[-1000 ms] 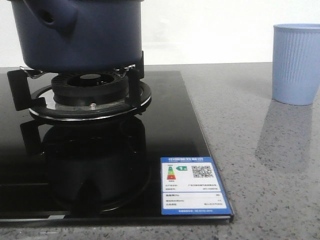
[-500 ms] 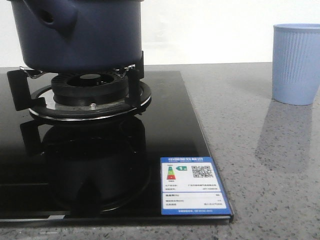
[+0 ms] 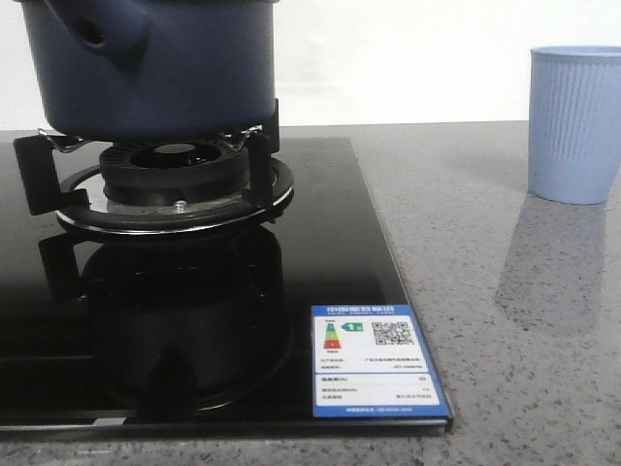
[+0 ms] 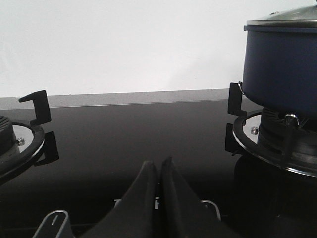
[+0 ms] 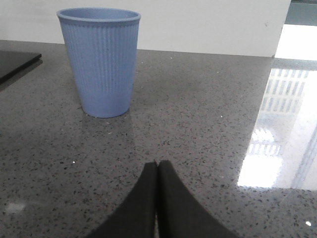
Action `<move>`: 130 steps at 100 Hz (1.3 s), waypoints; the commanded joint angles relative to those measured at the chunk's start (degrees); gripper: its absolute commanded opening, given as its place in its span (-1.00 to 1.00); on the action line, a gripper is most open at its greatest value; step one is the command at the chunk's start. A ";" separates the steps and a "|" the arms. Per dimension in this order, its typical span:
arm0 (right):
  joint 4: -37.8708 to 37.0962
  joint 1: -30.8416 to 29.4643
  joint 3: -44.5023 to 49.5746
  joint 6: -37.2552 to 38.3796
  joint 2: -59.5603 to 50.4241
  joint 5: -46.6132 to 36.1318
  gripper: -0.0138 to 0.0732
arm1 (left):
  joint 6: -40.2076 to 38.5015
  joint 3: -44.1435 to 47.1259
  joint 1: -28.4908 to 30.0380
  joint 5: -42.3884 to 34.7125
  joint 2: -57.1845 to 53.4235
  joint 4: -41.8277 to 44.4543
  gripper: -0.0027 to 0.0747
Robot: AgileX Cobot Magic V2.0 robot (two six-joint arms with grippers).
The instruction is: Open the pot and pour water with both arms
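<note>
The dark navy pot [image 3: 155,68] stands on the gas burner [image 3: 175,184] of the black glass hob, its stubby side handle [image 3: 102,34] facing the camera. In the left wrist view the pot [image 4: 280,64] carries a lid [image 4: 285,20] and sits off to one side. My left gripper [image 4: 159,163] is shut and empty, low over the hob glass. My right gripper [image 5: 157,164] is shut and empty over the grey counter, short of the light-blue ribbed cup [image 5: 100,62]. Neither gripper appears in the front view.
The cup [image 3: 575,124] stands on the speckled counter to the right of the hob. A second burner [image 4: 17,144] lies at the other side of the hob. An energy label [image 3: 376,361] sticks to the hob's front right corner. A white wall runs behind.
</note>
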 commanded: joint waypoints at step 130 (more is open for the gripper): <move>28.73 -0.23 -18.01 -4.37 8.79 5.90 -0.82 | 0.59 -19.06 0.27 3.23 6.16 -21.85 -0.97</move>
